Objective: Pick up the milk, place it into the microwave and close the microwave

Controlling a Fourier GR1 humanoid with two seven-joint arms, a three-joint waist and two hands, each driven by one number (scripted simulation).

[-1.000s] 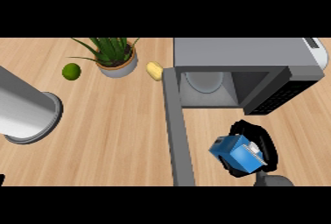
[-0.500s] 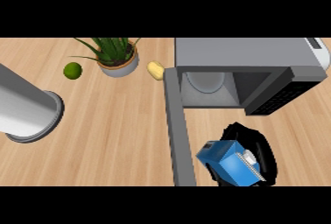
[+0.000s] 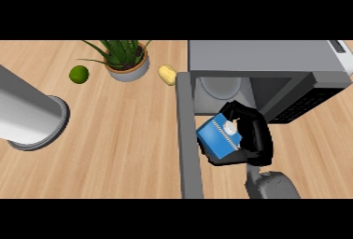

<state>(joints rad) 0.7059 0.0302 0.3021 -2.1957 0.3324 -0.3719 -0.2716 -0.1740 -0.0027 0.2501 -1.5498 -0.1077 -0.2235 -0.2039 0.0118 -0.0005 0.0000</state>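
The milk [image 3: 218, 138] is a blue carton with a white cap, held tilted just in front of the microwave's open cavity [image 3: 222, 88]. My right hand [image 3: 254, 133] is shut on it, with black fingers curled over its top and right side. The grey microwave [image 3: 265, 57] stands at the back right. Its open door [image 3: 188, 140] shows edge-on as a grey strip running toward me, right next to the carton's left side. My left hand does not show.
A thick grey cylinder [image 3: 27, 116], standing on the counter, fills the left edge. A potted plant [image 3: 127, 63], a green lime [image 3: 79, 74] and a small yellow item [image 3: 167, 74] sit at the back of the wooden counter [image 3: 117, 154].
My right hand has carried the milk away from me and a little left, from the counter's front up to the mouth of the microwave. Nothing else has moved.
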